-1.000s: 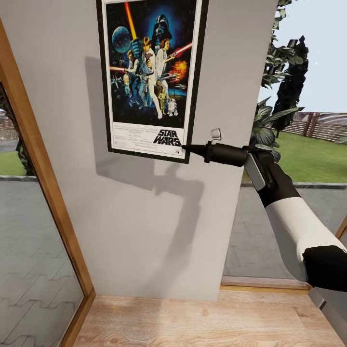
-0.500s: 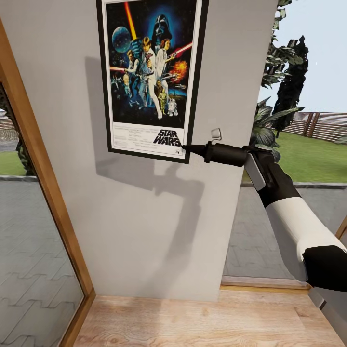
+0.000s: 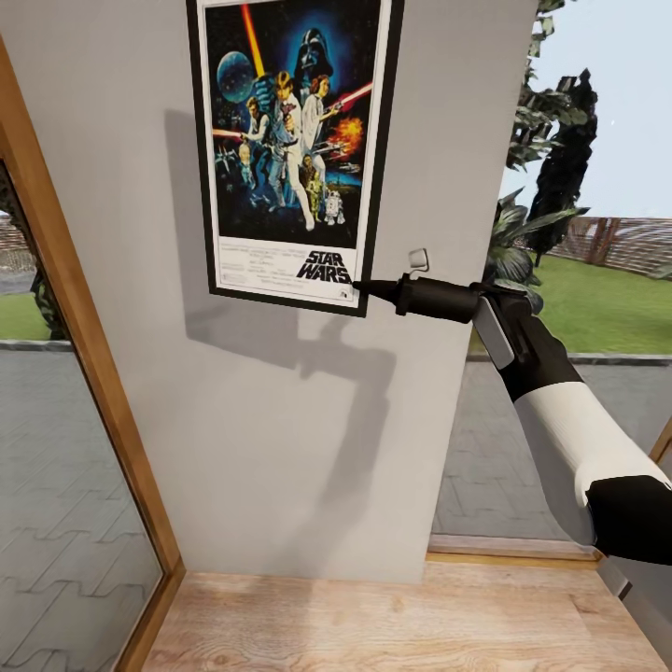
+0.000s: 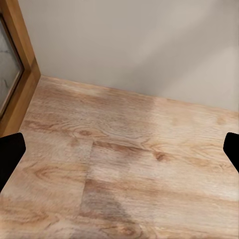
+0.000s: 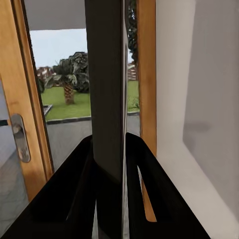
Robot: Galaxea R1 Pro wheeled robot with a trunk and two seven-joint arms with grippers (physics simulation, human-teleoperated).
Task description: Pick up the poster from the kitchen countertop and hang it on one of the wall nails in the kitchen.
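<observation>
the poster has a black frame, white border and dark blue star wars art, and is held out in front of the grey wall, above the wood floor. the right wrist view shows its edge pinched between both fingers. the right gripper reaches level to its lower right corner. the left gripper's fingertips are spread wide over the floor.

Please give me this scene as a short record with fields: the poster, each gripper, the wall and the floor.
poster: upright black-framed Star Wars poster, clear of the wall, held edge-on
right gripper: right gripper shut on the poster's lower right corner
left gripper: left gripper open, above the floor
wall: plain grey wall panel between wooden-framed glass
floor: light wooden floor
</observation>
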